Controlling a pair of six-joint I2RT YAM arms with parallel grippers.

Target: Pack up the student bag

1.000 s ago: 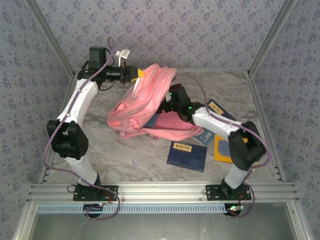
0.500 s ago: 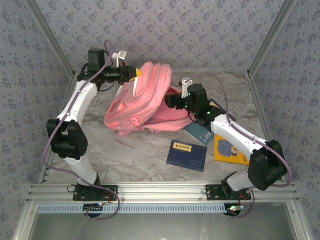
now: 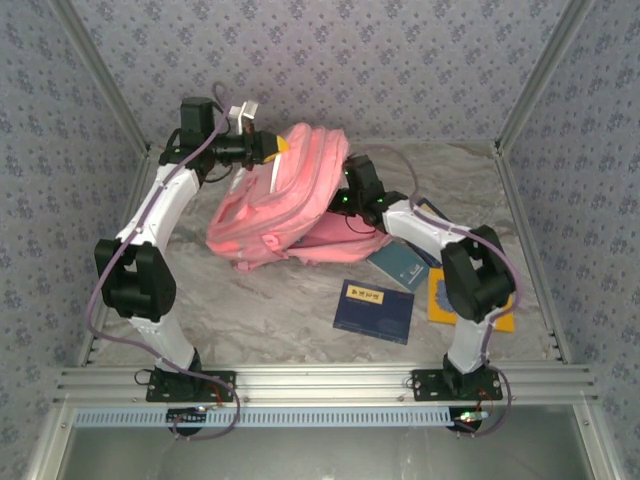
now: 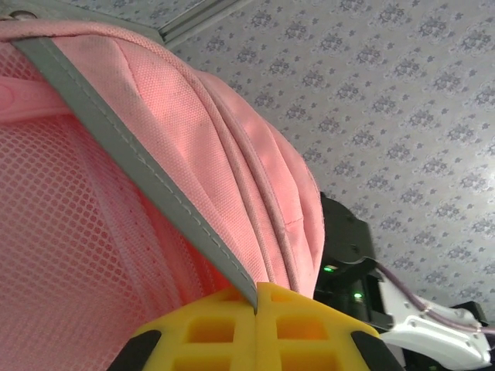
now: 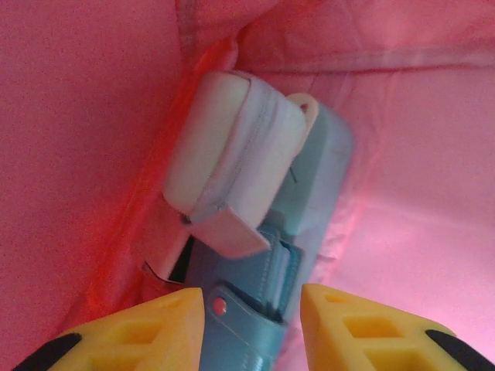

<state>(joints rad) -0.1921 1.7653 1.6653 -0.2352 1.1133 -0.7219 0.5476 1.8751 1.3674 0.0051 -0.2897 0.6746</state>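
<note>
A grey marbled surface (image 3: 260,300) carries the student bag (image 3: 275,205), a large pink fabric backpack, at its back centre-left. The bag's lower end rests on the surface and its top is hoisted toward the rear wall.

The white-and-black left arm (image 3: 150,225) reaches up and across to the bag's top. There the yellow-fingered left claw (image 3: 275,147) is clenched on a grey trim strip (image 4: 139,166) that runs along the bag's mesh-backed edge. The right arm (image 3: 420,230) stretches in from the other side to the bag's open mouth.

In front of the bag and to its right lie a navy book with a yellow label (image 3: 373,311), a teal book (image 3: 400,266) and a yellow book (image 3: 441,297), the last partly under the right elbow.

Inside the pink lining (image 5: 77,116) sits a blue snap-button case (image 5: 317,178) with a white padded pouch (image 5: 224,174) lying on it. The right claw (image 5: 251,325) hangs just above them, its yellow fingers parted to either side of the case's near end. Whether they touch it cannot be told.
</note>
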